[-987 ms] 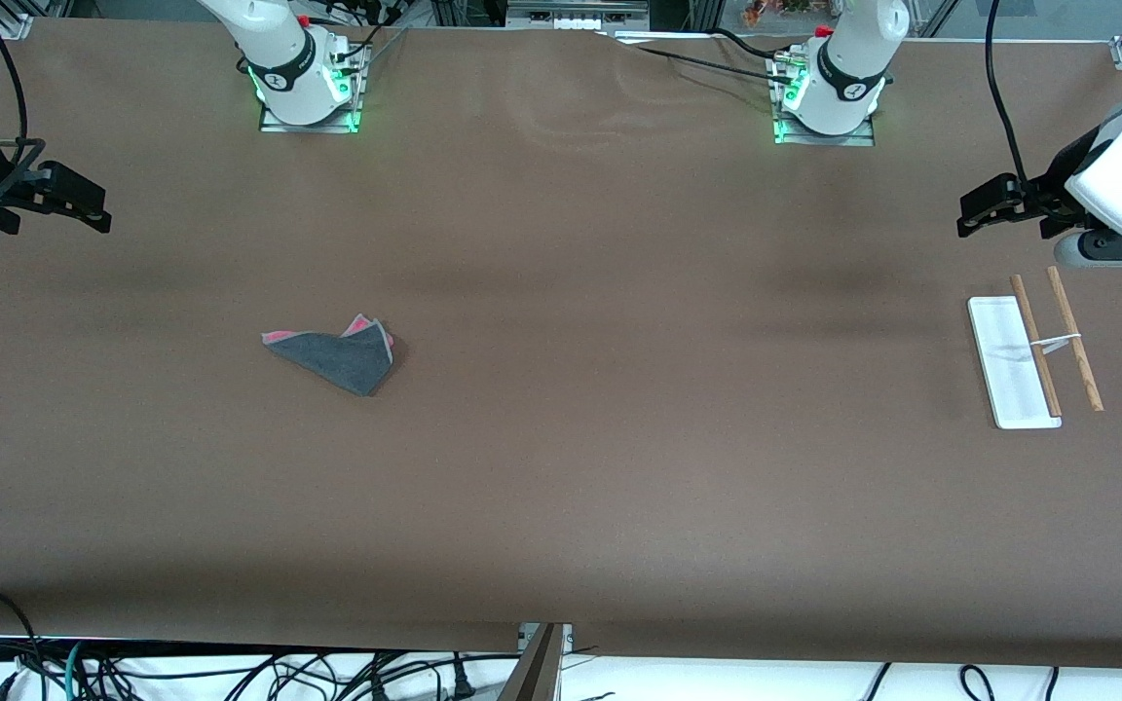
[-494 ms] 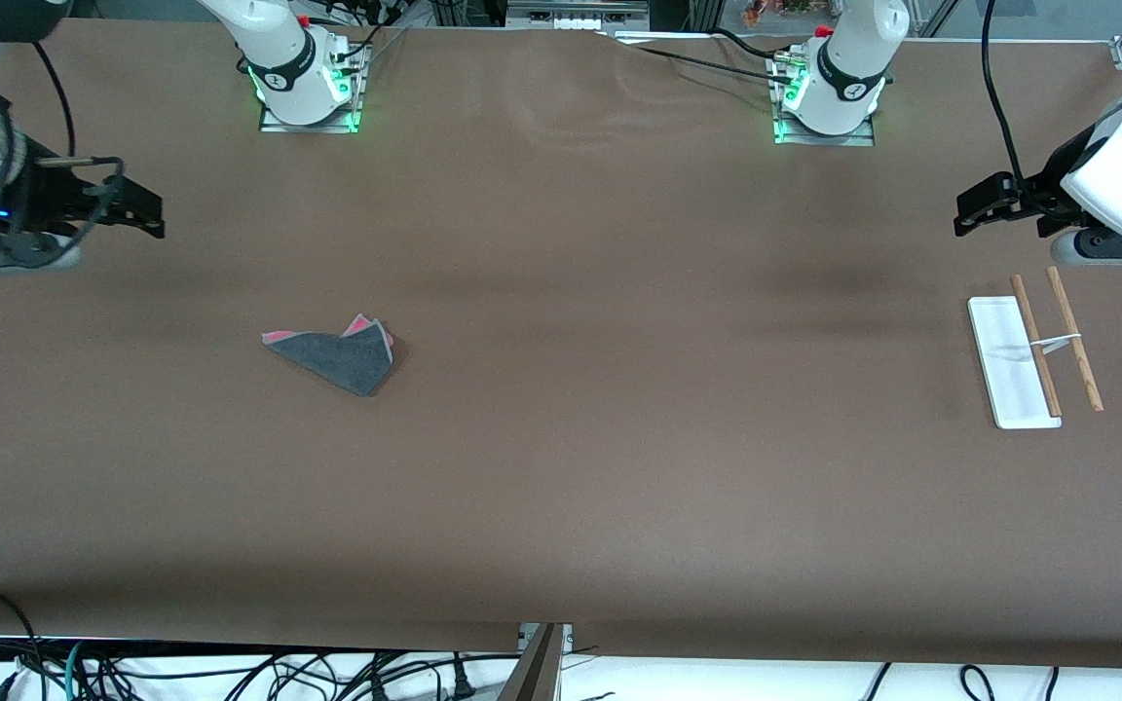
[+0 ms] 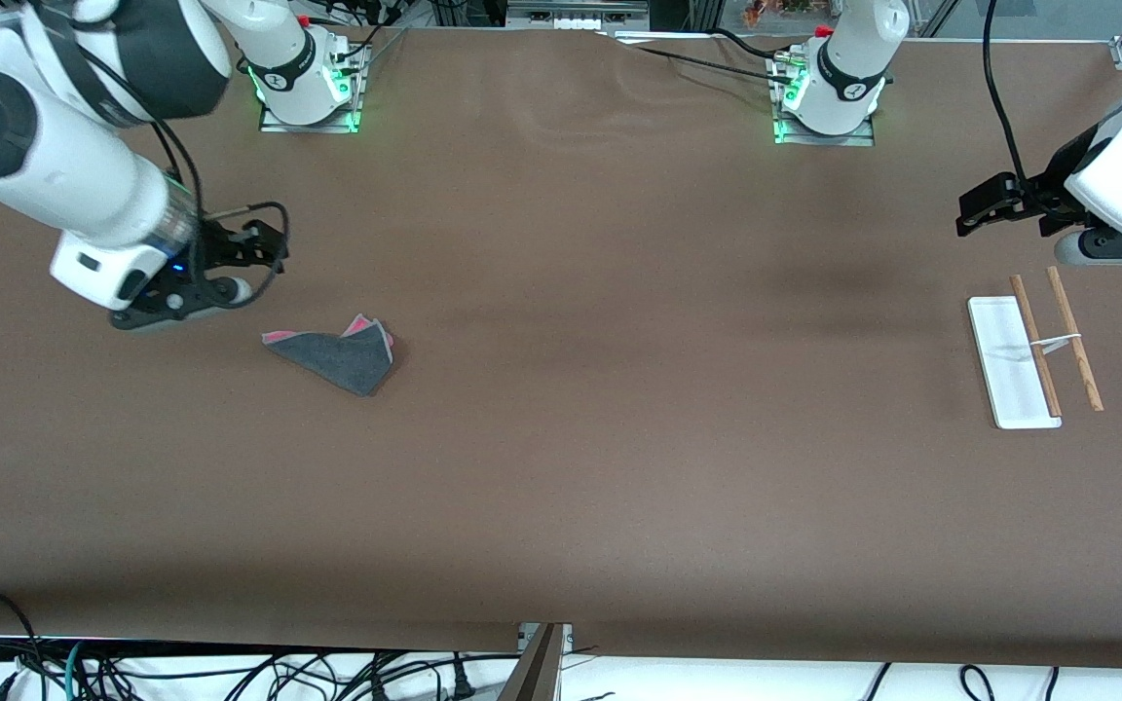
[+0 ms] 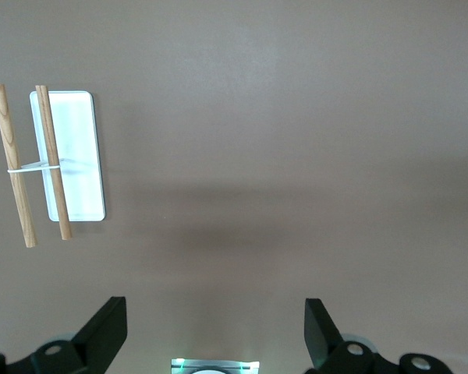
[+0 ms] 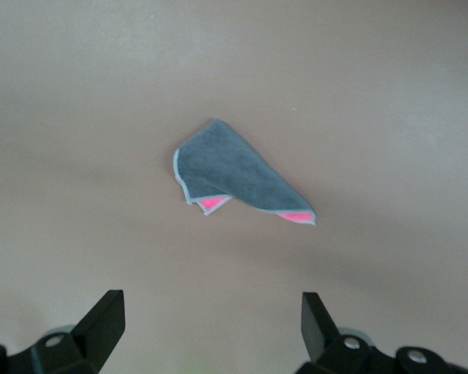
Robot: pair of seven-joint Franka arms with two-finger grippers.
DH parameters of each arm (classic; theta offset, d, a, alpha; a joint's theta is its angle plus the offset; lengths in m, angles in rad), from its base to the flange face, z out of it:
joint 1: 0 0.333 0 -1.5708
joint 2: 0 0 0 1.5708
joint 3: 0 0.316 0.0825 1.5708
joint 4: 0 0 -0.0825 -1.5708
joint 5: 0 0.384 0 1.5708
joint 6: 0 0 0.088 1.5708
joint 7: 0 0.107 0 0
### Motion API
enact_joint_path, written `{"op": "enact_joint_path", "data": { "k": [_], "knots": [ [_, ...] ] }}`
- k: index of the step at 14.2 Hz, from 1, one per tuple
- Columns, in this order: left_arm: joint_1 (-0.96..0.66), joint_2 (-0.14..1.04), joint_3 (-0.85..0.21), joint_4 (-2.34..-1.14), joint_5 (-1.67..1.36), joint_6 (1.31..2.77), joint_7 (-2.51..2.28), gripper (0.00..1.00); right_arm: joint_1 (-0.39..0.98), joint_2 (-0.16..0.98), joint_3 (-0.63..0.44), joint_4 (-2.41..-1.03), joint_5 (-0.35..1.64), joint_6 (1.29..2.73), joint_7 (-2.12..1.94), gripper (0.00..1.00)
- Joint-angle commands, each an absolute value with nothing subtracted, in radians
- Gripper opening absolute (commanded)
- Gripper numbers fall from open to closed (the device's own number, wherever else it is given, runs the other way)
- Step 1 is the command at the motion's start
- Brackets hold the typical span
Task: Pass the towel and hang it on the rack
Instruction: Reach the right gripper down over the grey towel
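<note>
A: From the front you have a wide brown table, with both arm bases along its top edge and cables hanging below the near edge. What lies on it?

B: You see the towel flat on the table toward the right arm's end, folded grey side up with pink corners showing. The rack stands well apart from it, toward the left arm's end, its white base beside two brown rods.

A: And your grippers?

B: The right gripper hangs over bare table close to the towel, touching nothing. The left gripper hangs over the table just up from the rack; that arm waits. From this angle the finger gap is hard to judge.

A: What does the left wrist view give you?

B: Both black fingertips stand spread wide with nothing between them. The rack lies off to one side, below the camera.

A: And the right wrist view?

B: Your fingertips are spread just as wide, gripping nothing. The towel lies on the table between and ahead of them, pink showing under two pale-trimmed corners.
</note>
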State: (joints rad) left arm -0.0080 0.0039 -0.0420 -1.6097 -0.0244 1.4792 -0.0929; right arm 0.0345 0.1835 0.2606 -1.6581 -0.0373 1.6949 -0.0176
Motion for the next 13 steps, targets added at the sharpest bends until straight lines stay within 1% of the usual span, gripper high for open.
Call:
{"op": "enact_joint_path", "data": {
  "k": [1, 4, 8, 11, 13],
  "knots": [
    [-0.017, -0.012, -0.037, -1.614, -0.012, 1.466, -0.103, 1.00, 0.083, 0.242, 0.264, -1.658, -0.080, 1.745, -0.015, 1.00],
    [-0.017, -0.012, -0.037, -1.614, -0.012, 1.466, -0.103, 1.00, 0.139, 0.296, 0.264, -1.672, -0.161, 1.782, -0.003, 1.00],
    [-0.015, -0.012, -0.037, -1.614, -0.012, 1.465, -0.100, 1.00, 0.202, 0.365, 0.264, -1.739, -0.317, 1.911, -0.002, 1.00],
    [-0.015, -0.009, -0.035, -1.614, -0.012, 1.468, -0.100, 1.00, 0.221, 0.431, 0.264, -1.781, -0.374, 1.998, 0.040, 1.00],
    [-0.018, -0.008, -0.038, -1.612, -0.011, 1.471, -0.101, 1.00, 0.230, 0.449, 0.264, -1.822, -0.405, 2.060, 0.075, 1.00]
  ]
}}
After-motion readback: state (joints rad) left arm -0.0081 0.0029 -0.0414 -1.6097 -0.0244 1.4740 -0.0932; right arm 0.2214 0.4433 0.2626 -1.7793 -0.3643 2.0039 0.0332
